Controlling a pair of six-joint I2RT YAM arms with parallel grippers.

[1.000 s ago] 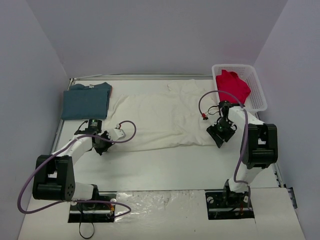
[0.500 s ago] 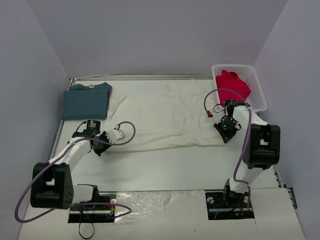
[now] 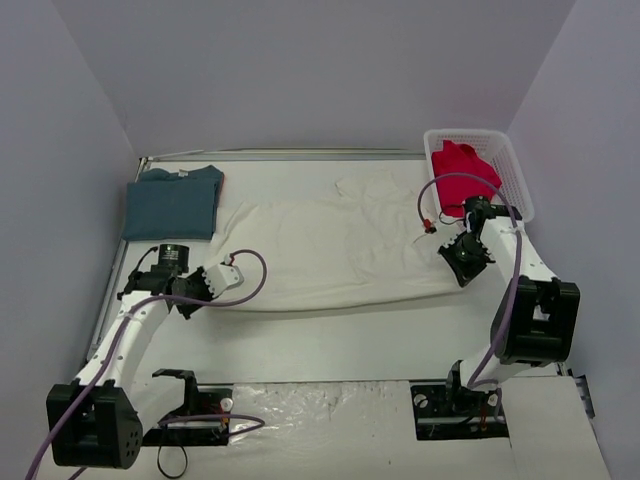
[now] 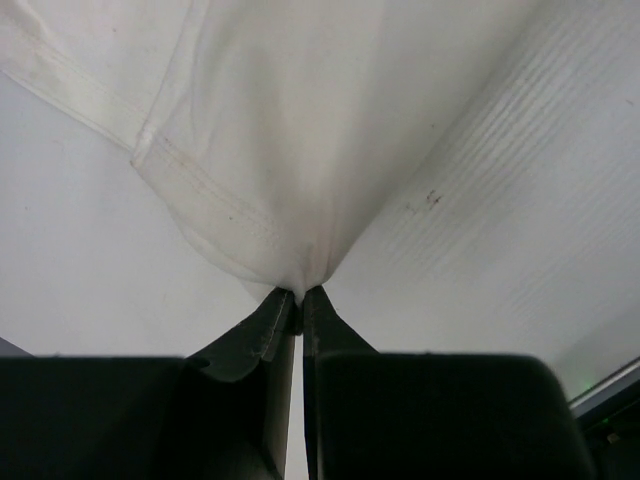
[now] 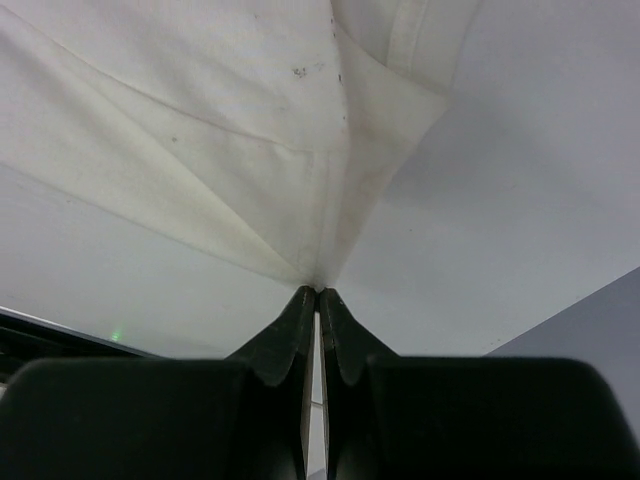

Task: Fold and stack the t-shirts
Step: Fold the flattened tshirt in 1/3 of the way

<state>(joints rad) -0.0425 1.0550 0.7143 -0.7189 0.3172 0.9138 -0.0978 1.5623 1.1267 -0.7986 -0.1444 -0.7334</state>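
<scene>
The large cream-white t-shirt (image 3: 330, 245) is stretched across the table's middle between my two grippers. My left gripper (image 3: 207, 288) is shut on its left hem corner; the cloth (image 4: 280, 130) fans out from the pinch point of the left gripper (image 4: 299, 293). My right gripper (image 3: 453, 250) is shut on its right edge; the cloth (image 5: 230, 130) fans out from the right gripper (image 5: 317, 290). The teal-blue t-shirt (image 3: 172, 203) lies folded at the far left. The bright red t-shirt (image 3: 465, 172) lies in the basket.
The white lattice basket (image 3: 515, 180) stands at the far right by the wall. Purple cables loop beside both arms. The table's raised rim (image 3: 280, 155) runs along the back. A crinkled plastic sheet (image 3: 310, 400) covers the near edge between the arm bases.
Both grippers have moved apart, the left further left and higher, the right further right. The cream-white shirt is pulled flatter and wider between them.
</scene>
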